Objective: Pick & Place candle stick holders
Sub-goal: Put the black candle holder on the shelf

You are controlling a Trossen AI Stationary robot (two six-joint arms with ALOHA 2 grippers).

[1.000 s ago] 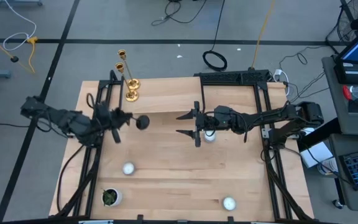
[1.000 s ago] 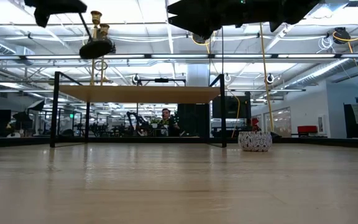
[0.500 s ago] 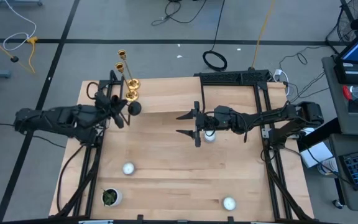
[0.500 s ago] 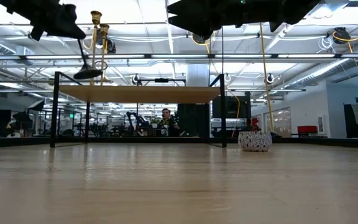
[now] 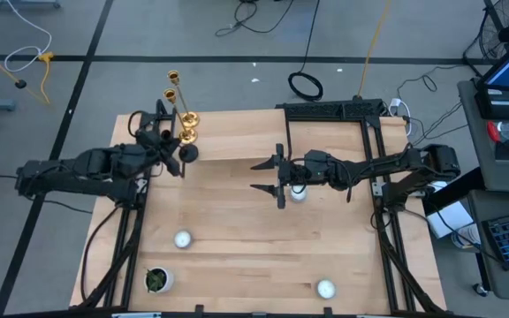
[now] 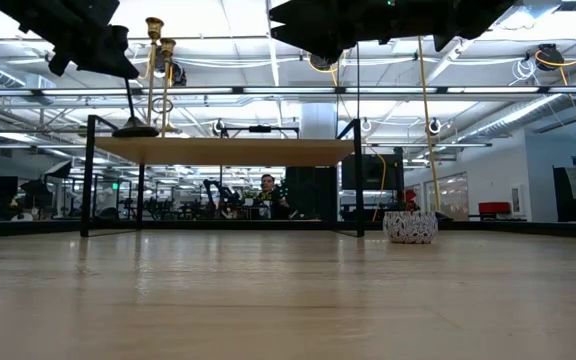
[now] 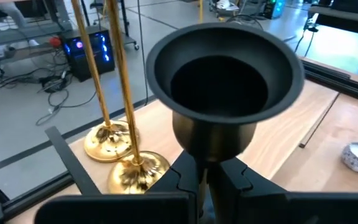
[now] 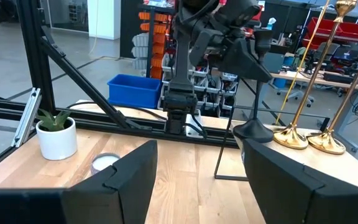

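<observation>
The black candlestick stands upright beside two slim gold candlesticks on the raised wooden shelf at the far left. My left gripper is shut on it. Its wide cup fills the left wrist view, with the gold bases behind. My right gripper hangs open and empty over mid-table, above one tealight cup. Two more tealight cups lie near the front, one at the left and one at the right. My left gripper pinches the black candlestick's thin stem just under the cup, between its two fingers. It comes slanting down from the table's left, the fingers across the stem. The candlestick is upright, its round base level on the shelf top.
A small green plant in a white pot stands at the front left corner. Black frame rails run along both sides of the table. Bare wood lies between the tealight cups.
My left gripper has gone toward the table's far left and down with the black candlestick. The candlestick, tilted and high in the air before, has swung upright, and its base has come down onto the shelf beside the gold ones. My right arm has kept still.
</observation>
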